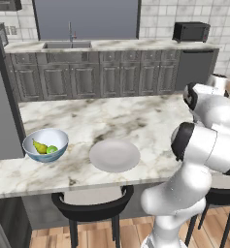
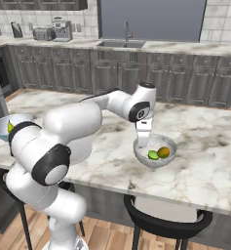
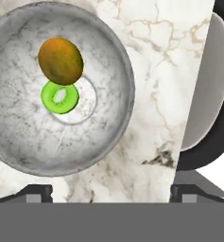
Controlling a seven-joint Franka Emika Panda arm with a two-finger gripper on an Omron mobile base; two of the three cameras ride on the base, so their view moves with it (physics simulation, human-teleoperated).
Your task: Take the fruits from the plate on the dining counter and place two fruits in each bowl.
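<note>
White two-finger gripper [image 2: 143,144] hangs just above the near-left rim of the greyish-white deep round bowl [image 2: 155,150], pointing down, jaws spread wide, nothing between them. In the hand view the two dark fingertips [image 3: 39,193] stand far apart at the bottom, the left one over bare marble beside the bowl, the right one past the desk edge.

Greyish-white bowl holds two fruits touching each other: round yellow-brown fruit [image 3: 60,61] and round lime-green fruit [image 3: 60,97] with a pale centre. Same pair in the right base view, green one left of the brown one, low in the bowl.

Pale blue-white glossy bowl [image 1: 45,144] sits near the left end of the long white marble desk with grey-brown veins [image 1: 111,118]; inside it a yellow-green pear [image 1: 39,146] and a second round lime-green fruit [image 1: 52,149], side by side, touching or nearly so.

Flat round pale grey-white plate [image 1: 114,155] lies just right of the blue-white bowl, near the front edge of the desk, bare on top. Plate is well apart from the greyish bowl.

Black round stool with grey seat [image 1: 93,199] stands under the front edge below the plate; another black stool [image 2: 167,216] stands below the greyish bowl.
</note>
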